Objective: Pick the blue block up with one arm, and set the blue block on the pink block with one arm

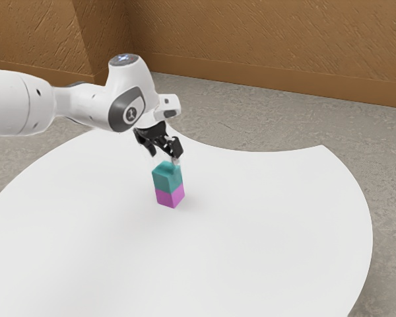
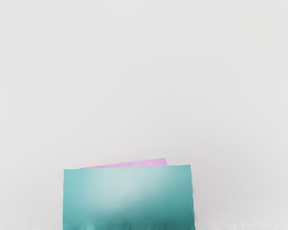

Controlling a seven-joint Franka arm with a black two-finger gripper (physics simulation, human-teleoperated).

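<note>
The blue block (image 1: 167,176), teal in colour, stands squarely on the pink block (image 1: 169,195) near the middle of the round white table (image 1: 264,238). My gripper (image 1: 165,156) hangs just above the blue block's top with its black fingers (image 1: 175,149) spread apart, and it is open. In the wrist view the blue block (image 2: 128,196) lies directly under my hand. A thin strip of the pink block (image 2: 134,164) peeks out past its far edge.
The white tabletop stretches widely around the stack on all sides. Past the table's edge lies grey carpet (image 1: 356,132), bounded by wooden walls (image 1: 270,39) at the back.
</note>
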